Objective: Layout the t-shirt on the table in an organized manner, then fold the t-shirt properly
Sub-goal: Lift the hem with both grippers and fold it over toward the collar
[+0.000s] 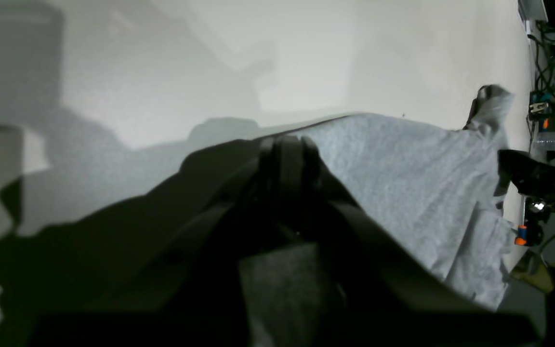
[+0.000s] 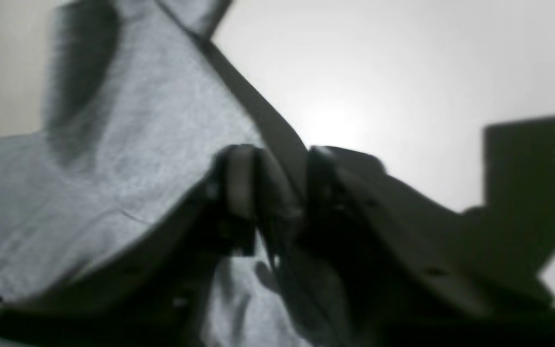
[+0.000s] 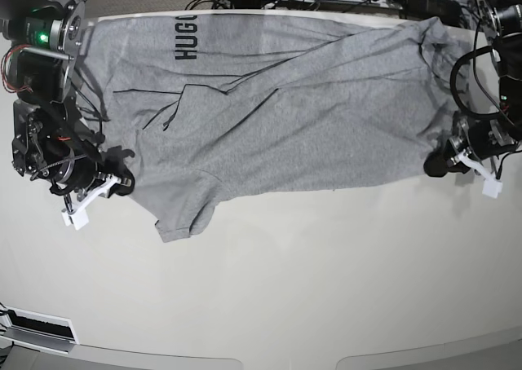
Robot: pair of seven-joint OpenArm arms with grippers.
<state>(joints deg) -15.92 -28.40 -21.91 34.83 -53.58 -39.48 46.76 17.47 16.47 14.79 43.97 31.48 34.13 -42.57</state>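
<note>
Gripping opposite t-shirt (image 3: 277,109) edges, both hands low over table (image 3: 285,288).

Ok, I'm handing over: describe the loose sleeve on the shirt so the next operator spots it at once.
Start from the off-white table and find the grey t-shirt spread across its far half. Follow its near hem toward the right gripper side. The sleeve is the flap jutting out toward the camera there, the only part that breaks the hem line.
</note>
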